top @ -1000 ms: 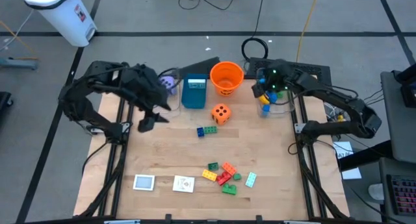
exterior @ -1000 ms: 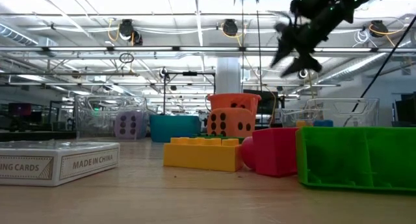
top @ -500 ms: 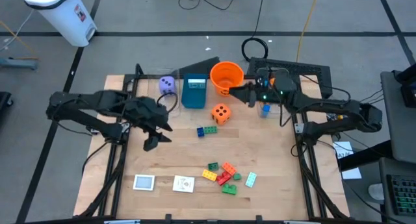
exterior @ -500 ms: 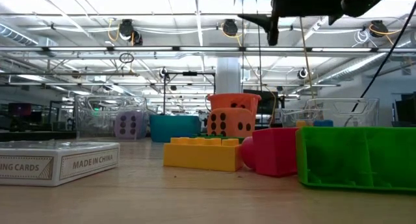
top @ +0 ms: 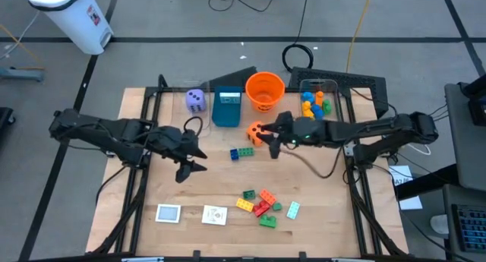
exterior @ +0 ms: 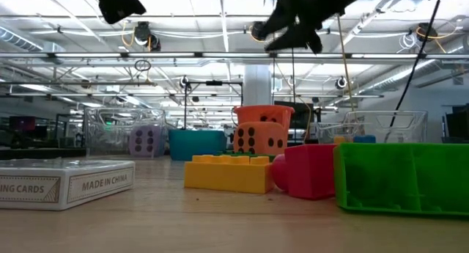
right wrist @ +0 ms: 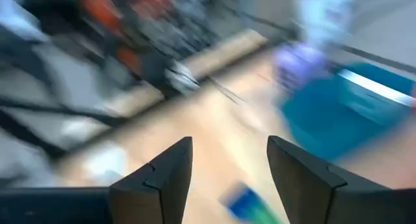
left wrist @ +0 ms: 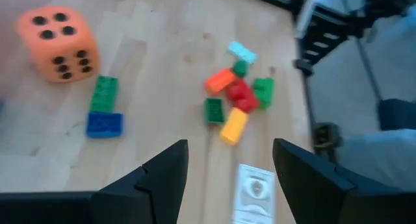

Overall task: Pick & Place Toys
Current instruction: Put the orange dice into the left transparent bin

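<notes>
Both grippers hang open above the table, nothing between their fingers. My left gripper [top: 187,165] [left wrist: 227,165] is over bare wood left of centre; its wrist view looks at a green brick [left wrist: 104,94] joined to a blue brick [left wrist: 104,123], the orange die [left wrist: 58,34] and a heap of bricks [left wrist: 237,100]. My right gripper [top: 267,139] [right wrist: 229,162] hovers just right of the orange die [top: 257,131]. The purple die [top: 195,99] rests at the far left. Two white cards [top: 168,213] [top: 216,215] lie near the front edge.
An orange bucket [top: 265,89] and a teal box [top: 226,108] stand at the far edge. A clear bin [top: 314,104] with several small toys sits at the far right. Another clear bin [exterior: 110,128] holds the purple die. Bare wood lies between the brick pair and the heap.
My right gripper has swung from over the clear bin toward the table's left and nearer, ending beside the orange die. My left gripper has come down and a little toward the near edge, its arm stretching out lower. No toy has moved.
</notes>
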`<act>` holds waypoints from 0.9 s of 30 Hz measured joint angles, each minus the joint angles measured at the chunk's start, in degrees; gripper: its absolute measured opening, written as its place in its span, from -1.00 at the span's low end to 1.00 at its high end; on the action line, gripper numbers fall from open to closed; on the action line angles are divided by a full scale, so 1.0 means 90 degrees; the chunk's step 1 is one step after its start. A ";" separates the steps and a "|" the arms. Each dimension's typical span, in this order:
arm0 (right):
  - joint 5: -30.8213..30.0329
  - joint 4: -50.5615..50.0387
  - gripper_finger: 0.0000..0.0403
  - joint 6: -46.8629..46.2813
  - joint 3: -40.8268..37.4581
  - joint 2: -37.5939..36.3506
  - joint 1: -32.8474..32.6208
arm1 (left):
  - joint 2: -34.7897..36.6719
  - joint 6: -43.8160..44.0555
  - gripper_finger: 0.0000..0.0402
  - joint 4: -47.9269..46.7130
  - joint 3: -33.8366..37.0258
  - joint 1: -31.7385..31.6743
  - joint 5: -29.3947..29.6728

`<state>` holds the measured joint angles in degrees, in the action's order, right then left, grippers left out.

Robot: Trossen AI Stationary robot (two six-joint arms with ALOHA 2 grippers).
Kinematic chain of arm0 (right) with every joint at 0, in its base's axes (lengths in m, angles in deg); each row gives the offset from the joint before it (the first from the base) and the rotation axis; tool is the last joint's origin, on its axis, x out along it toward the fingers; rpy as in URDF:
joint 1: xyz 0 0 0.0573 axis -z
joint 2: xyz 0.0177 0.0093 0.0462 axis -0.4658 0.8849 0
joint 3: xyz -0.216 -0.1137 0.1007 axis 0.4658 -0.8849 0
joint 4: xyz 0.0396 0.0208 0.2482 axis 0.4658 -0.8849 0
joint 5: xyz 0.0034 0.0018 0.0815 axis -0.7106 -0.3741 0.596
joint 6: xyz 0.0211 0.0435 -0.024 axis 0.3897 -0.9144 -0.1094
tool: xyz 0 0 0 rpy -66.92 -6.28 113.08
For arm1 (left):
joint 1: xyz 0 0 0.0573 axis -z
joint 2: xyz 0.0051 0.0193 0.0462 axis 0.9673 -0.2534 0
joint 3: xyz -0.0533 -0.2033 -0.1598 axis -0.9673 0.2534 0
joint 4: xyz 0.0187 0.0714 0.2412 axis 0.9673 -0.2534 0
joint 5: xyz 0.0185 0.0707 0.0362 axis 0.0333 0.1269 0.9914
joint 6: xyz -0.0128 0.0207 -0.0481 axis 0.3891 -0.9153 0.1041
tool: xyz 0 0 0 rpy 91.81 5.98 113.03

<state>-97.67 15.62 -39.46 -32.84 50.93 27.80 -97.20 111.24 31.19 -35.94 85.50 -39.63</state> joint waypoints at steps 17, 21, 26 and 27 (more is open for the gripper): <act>-0.0925 -0.2465 -0.24 -0.1397 0.0698 0.1952 0.1513 | 0.0000 -0.0089 0.17 0.0346 0.0050 -0.0355 0.0129; -0.0642 -0.2746 -0.27 -0.1547 0.0694 0.2233 0.1652 | -0.0002 0.0013 0.17 0.0359 0.0050 -0.0339 0.0135; -0.0419 -0.2412 -0.30 -0.1561 0.0698 0.2583 0.1658 | -0.0002 0.0026 0.17 0.0359 0.0050 -0.0343 0.0339; -0.0225 -0.2298 -0.30 -0.1562 0.0698 0.2635 0.1653 | -0.0002 0.0027 0.17 0.0358 0.0050 -0.0343 0.0392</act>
<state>-99.69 -5.06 -53.52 -26.56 74.65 42.68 -97.22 111.49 34.41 -35.49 82.41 -36.10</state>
